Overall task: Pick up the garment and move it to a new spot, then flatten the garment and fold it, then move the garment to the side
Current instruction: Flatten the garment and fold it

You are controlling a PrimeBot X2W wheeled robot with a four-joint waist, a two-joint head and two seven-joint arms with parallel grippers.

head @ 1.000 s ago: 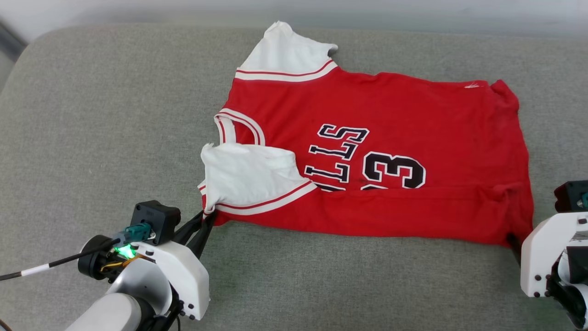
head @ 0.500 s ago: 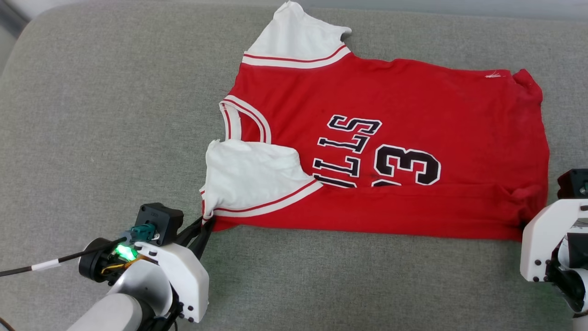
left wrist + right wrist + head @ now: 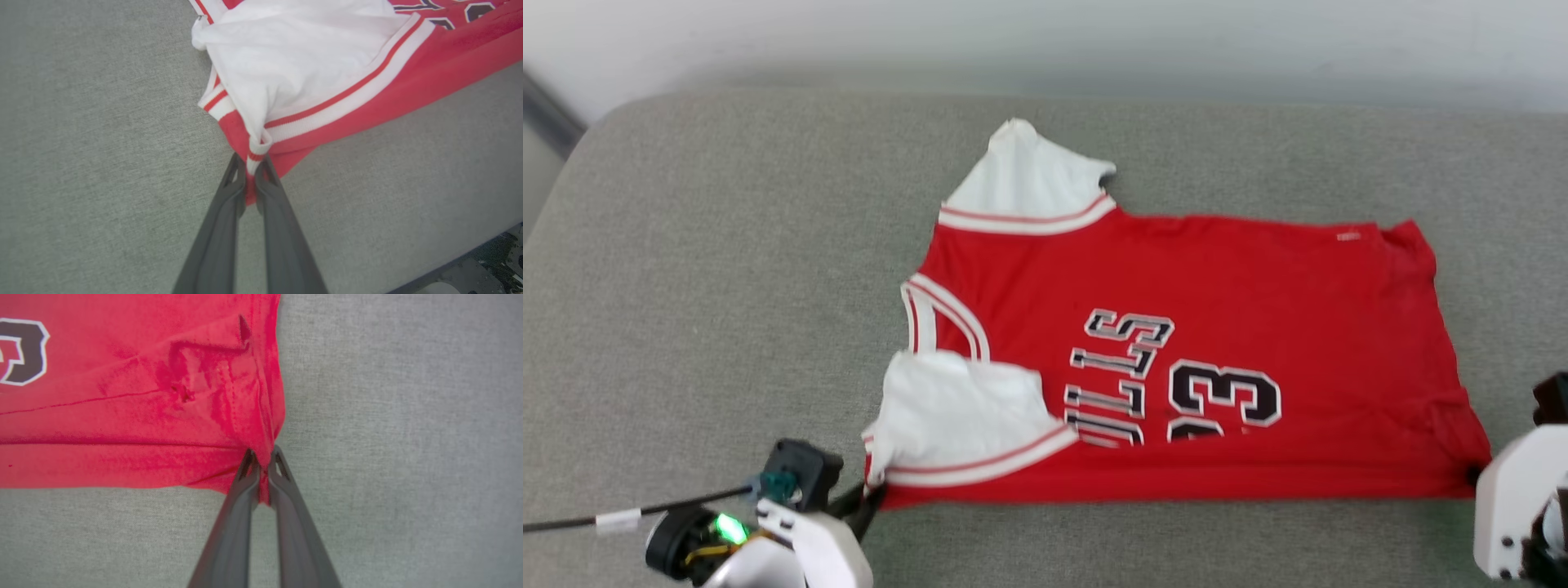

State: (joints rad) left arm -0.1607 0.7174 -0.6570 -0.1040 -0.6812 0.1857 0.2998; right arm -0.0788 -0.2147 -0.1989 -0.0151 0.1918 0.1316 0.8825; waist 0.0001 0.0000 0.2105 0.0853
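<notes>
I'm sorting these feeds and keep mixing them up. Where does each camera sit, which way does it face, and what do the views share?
Head view: on the head, facing forward and down at the garment on the grey cushion; left tool lower left, right tool lower right.
Left wrist view: on that wrist, looking along its fingers, shut on the white sleeve corner.
Right wrist view: likewise, fingers shut on the red hem corner.
Shared: every view shows garment and cushion.
</notes>
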